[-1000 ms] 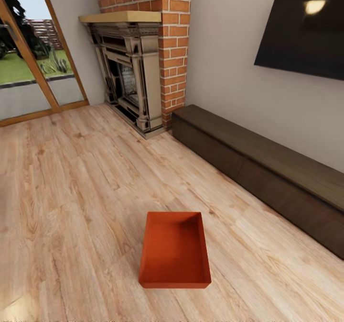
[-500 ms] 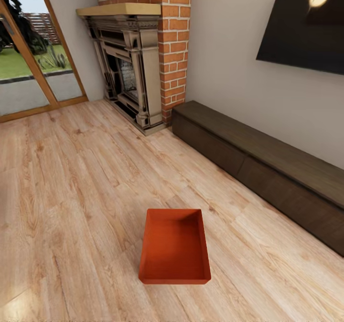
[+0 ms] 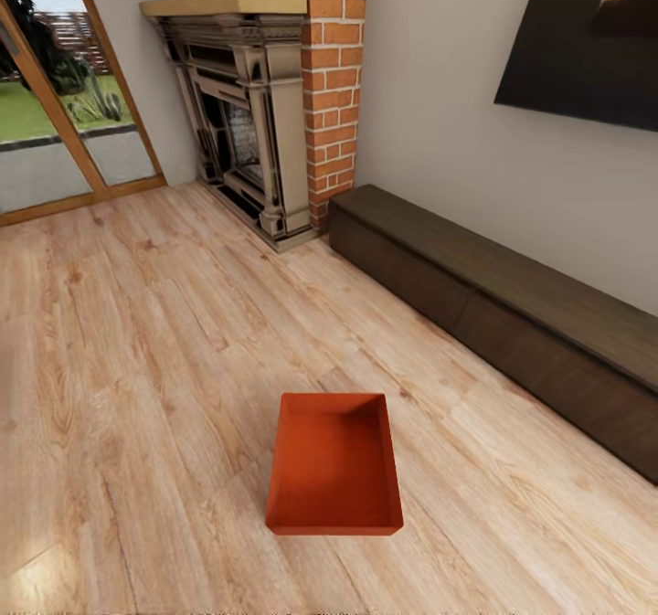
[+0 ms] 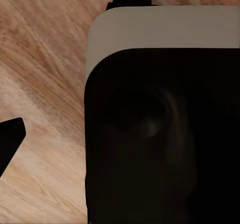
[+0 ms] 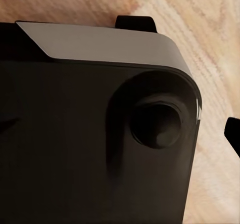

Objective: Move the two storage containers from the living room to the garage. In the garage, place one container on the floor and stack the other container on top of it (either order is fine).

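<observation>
One of the storage containers (image 3: 334,465), an orange-red lidless bin, lies empty on the living room's light wood-plank floor (image 3: 137,368), low and central in the head view. The second container is out of view. My left gripper (image 4: 120,144) hangs over the robot's own dark base (image 4: 160,134), with one black fingertip (image 4: 10,141) far out at the frame's edge. My right gripper (image 5: 120,134) hangs the same way, one fingertip (image 5: 234,134) at the edge. Both stand open and hold nothing, well away from the bin.
A red-brick fireplace (image 3: 265,112) stands at the back, with wood-framed glass doors (image 3: 55,103) to its left. A long dark low cabinet (image 3: 493,323) runs along the right wall under a black wall screen (image 3: 585,39). Bare plank floor surrounds the bin.
The whole head view has shifted slightly, so the camera moved. The container lies where it was on the planks.
</observation>
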### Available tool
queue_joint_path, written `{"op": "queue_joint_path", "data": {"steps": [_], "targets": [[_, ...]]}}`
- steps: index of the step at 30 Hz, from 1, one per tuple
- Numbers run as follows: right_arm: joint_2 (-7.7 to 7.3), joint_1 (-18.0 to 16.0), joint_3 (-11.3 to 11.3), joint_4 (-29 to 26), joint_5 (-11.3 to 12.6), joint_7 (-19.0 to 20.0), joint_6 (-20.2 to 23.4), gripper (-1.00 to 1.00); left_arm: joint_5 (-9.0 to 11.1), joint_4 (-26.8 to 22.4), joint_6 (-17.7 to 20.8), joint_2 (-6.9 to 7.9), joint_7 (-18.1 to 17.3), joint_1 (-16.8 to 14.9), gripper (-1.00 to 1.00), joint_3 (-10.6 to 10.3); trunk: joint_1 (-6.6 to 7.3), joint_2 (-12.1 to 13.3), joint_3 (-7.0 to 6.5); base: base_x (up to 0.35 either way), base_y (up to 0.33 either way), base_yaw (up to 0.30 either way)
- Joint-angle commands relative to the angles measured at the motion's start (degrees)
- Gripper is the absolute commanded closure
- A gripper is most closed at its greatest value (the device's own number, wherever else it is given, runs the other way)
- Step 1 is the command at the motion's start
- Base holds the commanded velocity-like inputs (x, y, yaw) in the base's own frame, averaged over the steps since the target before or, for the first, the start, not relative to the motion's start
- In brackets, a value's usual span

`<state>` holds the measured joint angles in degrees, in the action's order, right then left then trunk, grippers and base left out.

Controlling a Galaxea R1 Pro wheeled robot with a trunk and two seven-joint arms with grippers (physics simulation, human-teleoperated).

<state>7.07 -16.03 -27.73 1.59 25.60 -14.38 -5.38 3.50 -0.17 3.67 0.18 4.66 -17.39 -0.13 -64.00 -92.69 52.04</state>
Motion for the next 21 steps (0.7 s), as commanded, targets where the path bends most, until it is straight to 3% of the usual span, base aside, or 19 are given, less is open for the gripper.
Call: {"op": "queue_joint_path", "data": {"steps": [1, 21], "targets": [[0.05, -0.06, -0.48, 0.17, 0.59, -0.04, -0.33, -1.0, 0.36, -0.02, 0.2, 0.0, 0.11, -0.02, -1.0, -0.05, 0.01, -0.02, 0.13, 0.0, 0.0, 0.0], [0.05, -0.06, -0.48, 0.17, 0.59, -0.02, -0.33, -1.0, 0.36, -0.01, 0.2, 0.0, 0.09, -0.01, -1.0, -0.05, 0.01, -0.02, 1.95, 0.0, 0.0, 0.0]]}}
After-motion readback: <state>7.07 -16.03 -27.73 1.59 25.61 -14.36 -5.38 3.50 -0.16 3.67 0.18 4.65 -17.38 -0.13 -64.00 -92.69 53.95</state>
